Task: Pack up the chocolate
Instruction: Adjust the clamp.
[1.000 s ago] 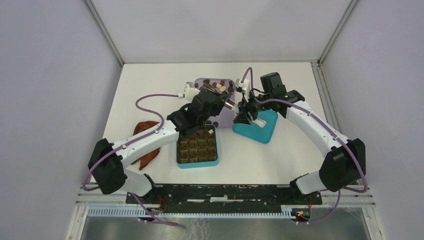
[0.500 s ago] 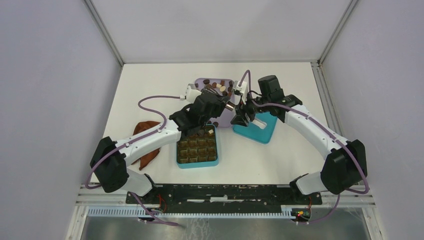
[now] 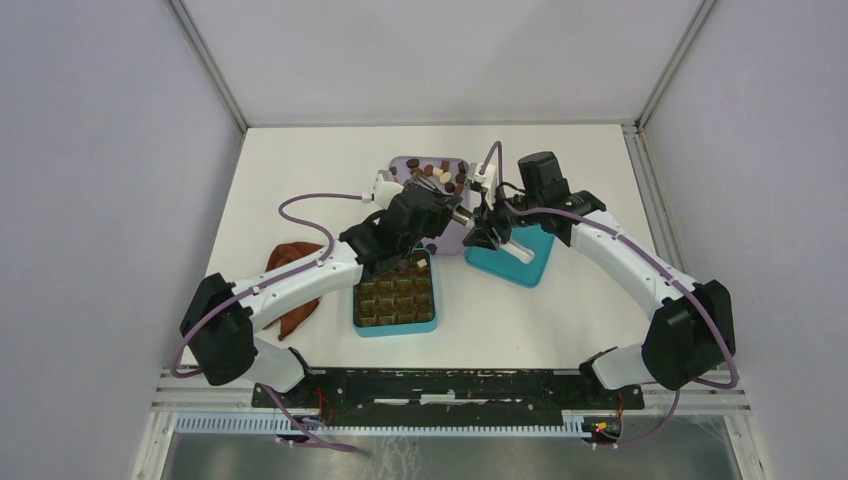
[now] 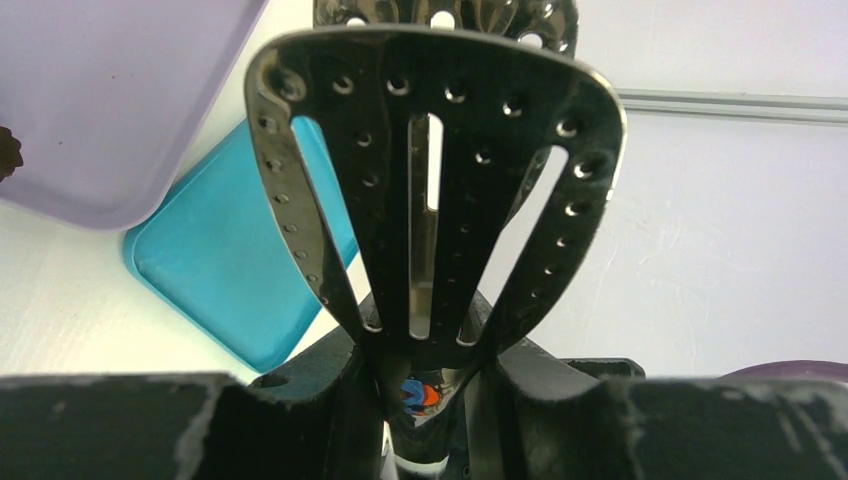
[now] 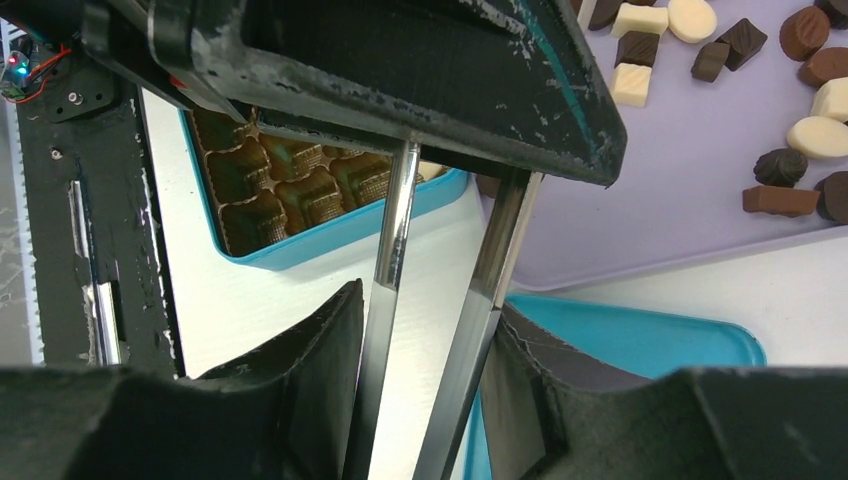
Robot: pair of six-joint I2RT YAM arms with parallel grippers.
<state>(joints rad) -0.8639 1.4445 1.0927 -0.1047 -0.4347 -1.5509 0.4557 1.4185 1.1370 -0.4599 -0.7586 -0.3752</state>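
Note:
The chocolate (image 3: pixel 437 172) lies as several dark, brown and cream pieces (image 5: pixel 800 140) on a lilac tray (image 3: pixel 446 238). The teal box (image 3: pixel 395 295) with its brown gridded insert (image 5: pixel 290 200) stands nearer, under my left arm. Metal tongs (image 4: pixel 435 170) with slotted, perforated heads stick out of my left gripper (image 4: pixel 425 390), which is shut on them over the tray's near edge (image 3: pixel 455 212). My right gripper (image 5: pixel 425 390) meets it from the right (image 3: pixel 482 235). Its fingers press against the tongs' two shiny arms (image 5: pixel 390 260).
A teal lid (image 3: pixel 515 255) lies upside down right of the tray, under my right wrist. A reddish-brown cloth (image 3: pixel 295 290) sits at the left, beside the left arm. The lid's corner (image 4: pixel 230 270) and the tray's edge (image 4: pixel 110 90) lie below the tongs.
My right gripper has barely moved, but its fingers have narrowed around the tongs' arms. The left arm has barely shifted.

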